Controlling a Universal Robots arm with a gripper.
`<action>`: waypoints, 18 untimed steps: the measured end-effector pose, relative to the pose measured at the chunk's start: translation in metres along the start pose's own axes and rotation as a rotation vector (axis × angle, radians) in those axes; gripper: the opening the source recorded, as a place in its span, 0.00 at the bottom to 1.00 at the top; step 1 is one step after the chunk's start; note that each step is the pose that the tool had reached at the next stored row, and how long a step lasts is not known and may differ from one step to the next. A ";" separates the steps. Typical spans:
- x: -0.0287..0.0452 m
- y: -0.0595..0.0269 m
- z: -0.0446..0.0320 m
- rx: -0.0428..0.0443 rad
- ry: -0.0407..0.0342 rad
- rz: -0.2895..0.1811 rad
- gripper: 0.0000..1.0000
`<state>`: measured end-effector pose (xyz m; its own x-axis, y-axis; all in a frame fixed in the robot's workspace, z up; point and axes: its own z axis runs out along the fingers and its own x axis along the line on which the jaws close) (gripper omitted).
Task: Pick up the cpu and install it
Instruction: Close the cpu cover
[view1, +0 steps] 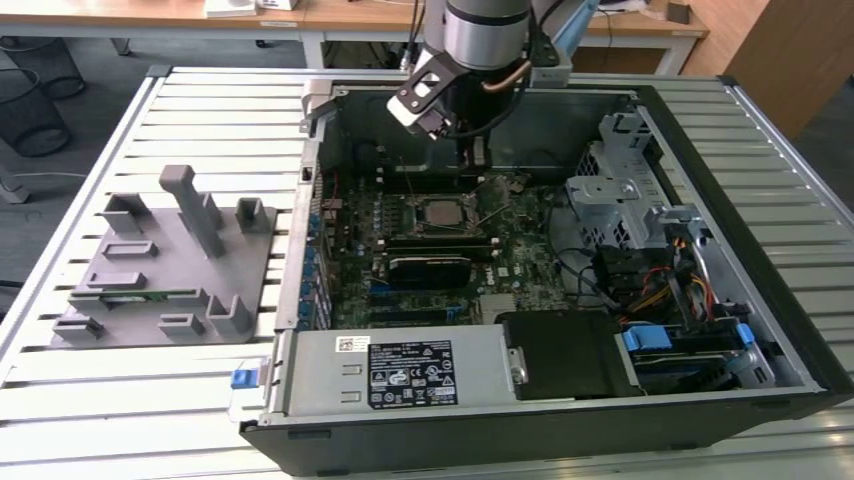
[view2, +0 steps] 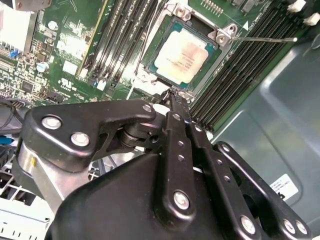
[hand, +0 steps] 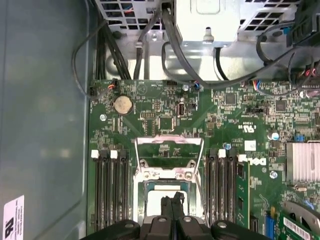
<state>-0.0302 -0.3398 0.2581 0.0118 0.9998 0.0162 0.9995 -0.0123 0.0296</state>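
The cpu (view2: 185, 55) is a pale silvery square lying flat in the motherboard socket, inside the open computer case (view1: 747, 220). In the exterior view the cpu (view1: 441, 212) sits mid-board. My gripper (view1: 470, 150) hangs just above and behind it, its black fingers (view2: 176, 107) pressed together with nothing between them. In the first wrist view the gripper (hand: 172, 199) points down over the cpu (hand: 151, 201), partly covering it. The socket's metal load plate (hand: 167, 155) stands flipped open, and its thin lever (view2: 265, 38) sticks out to the side.
Black memory slots (view2: 240, 70) flank the socket on both sides. Drive cage (view1: 627, 190), cables (view1: 667, 270) and power supply (view1: 400, 370) crowd the case. A grey fixture tray (view1: 160, 270) with a green memory stick (view1: 134, 295) lies on the exterior view's left.
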 end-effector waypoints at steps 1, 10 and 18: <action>-0.0003 0.0008 0.0001 0.0021 0.0009 0.000 0.11; -0.0047 0.0047 -0.0032 0.0127 0.0174 0.001 0.11; -0.0045 0.0127 -0.0107 0.0221 0.0171 0.001 0.11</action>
<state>-0.0178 -0.3446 0.2691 0.0125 0.9994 0.0333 0.9999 -0.0127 0.0075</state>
